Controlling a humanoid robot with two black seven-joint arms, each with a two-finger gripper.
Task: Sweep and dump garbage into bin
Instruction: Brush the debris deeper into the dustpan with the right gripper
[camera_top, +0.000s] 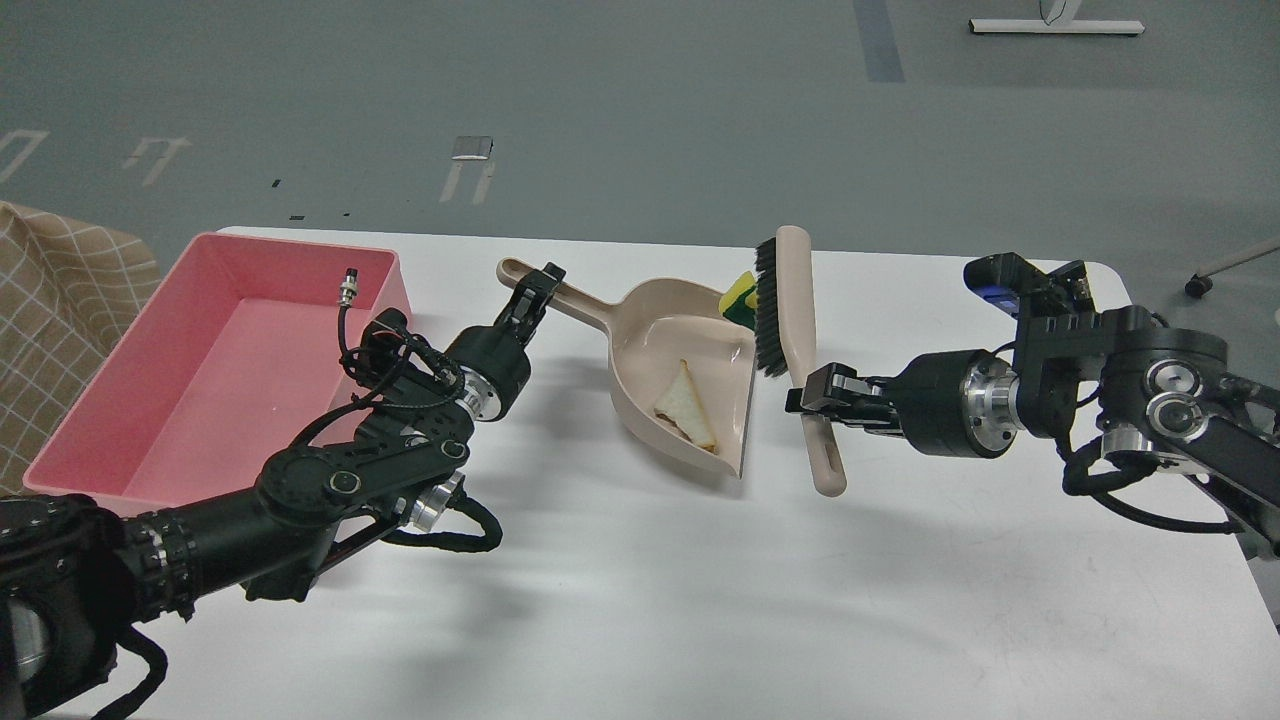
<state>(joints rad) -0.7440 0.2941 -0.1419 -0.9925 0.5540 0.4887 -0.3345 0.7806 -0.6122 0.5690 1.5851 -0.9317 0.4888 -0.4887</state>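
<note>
A white table (640, 600) carries the whole scene, its near half bare and its far edge meeting grey floor (640, 100). The left gripper (537, 288) is clenched on the handle of the beige dustpan (665, 400), which sits mid-table with its open lip facing the right side. Inside the pan, near that lip, lies the triangular bread slice (686, 405), crust toward the near edge. The yellow sponge (741, 295), dark green on one face, rests at the pan's far right corner, pressed against the bristles of the hand brush (790, 320). The right gripper (812, 403) grasps the brush by its handle, bristles turned toward the pan, the head reaching close to the table's far edge. The pink bin (140, 400) stands at the table's left end, well apart from the pan, its interior holding neither piece; the left arm's elbow crosses its near right corner. Open tabletop separates pan and bin. A checked beige cloth (50, 300) shows beyond the bin's left wall.
</note>
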